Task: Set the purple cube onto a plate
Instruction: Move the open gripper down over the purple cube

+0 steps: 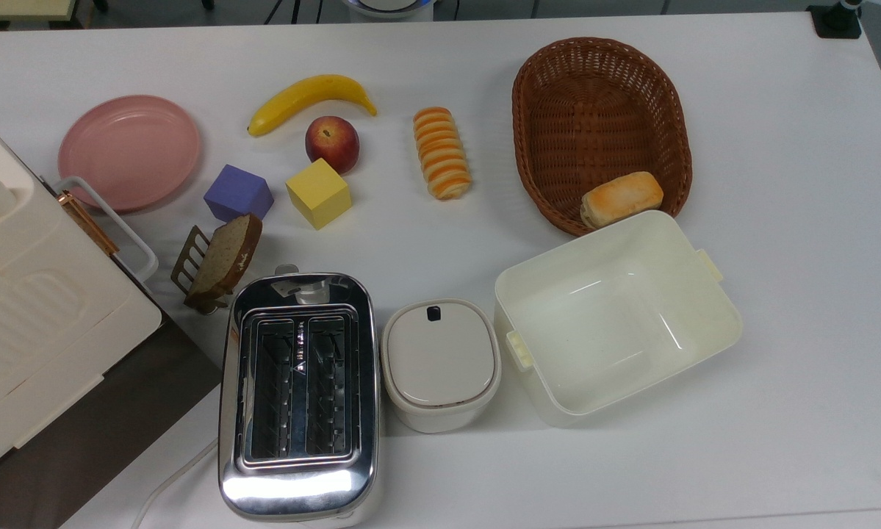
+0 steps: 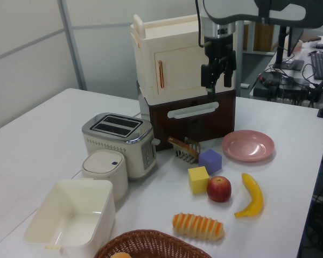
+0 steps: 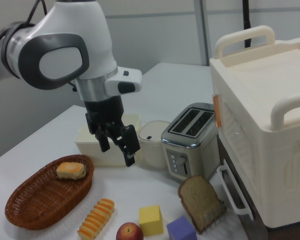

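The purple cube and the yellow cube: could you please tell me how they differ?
The purple cube is blue-purple; the yellow cube is yellow. The purple cube sits nearer the pink plate, the yellow cube beside the apple. Both rest on the table, similar in size.

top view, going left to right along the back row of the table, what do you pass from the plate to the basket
plate → banana → apple → striped bread roll → wicker basket
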